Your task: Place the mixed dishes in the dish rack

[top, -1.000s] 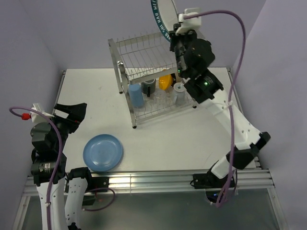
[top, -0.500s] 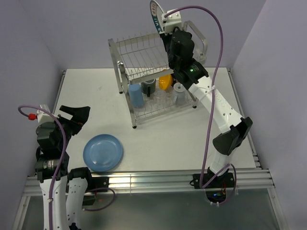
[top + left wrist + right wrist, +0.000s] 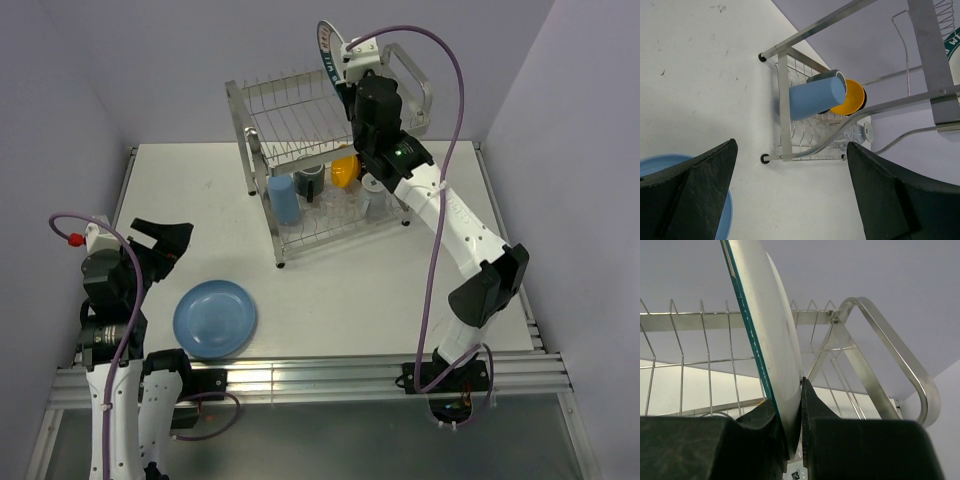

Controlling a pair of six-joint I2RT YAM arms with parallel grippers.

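Well left of the dish rack (image 3: pixel 295 115), the left claw (image 3: pixel 163 238) hangs over the surface (image 3: pixel 180 175) with its jaws spread wide and nothing between them. It has only drifted a little nearer the rack since a second ago. Beside it, in front of the rack and well apart from it, the light blue plate (image 3: pixel 214 318) lies flat and has not moved. The rack's lower tier holds the blue cup (image 3: pixel 283 198) and the orange bowl (image 3: pixel 344 170), as before.

The real change is at the rack's right end. The right claw (image 3: pixel 790 400), pinched narrow on the edge of the white plate with dark green patterned rim (image 3: pixel 767 315), has swung in from up and to the right. The plate now stands on edge just above the upper tier's wires, so slotting it in looks like the next step.
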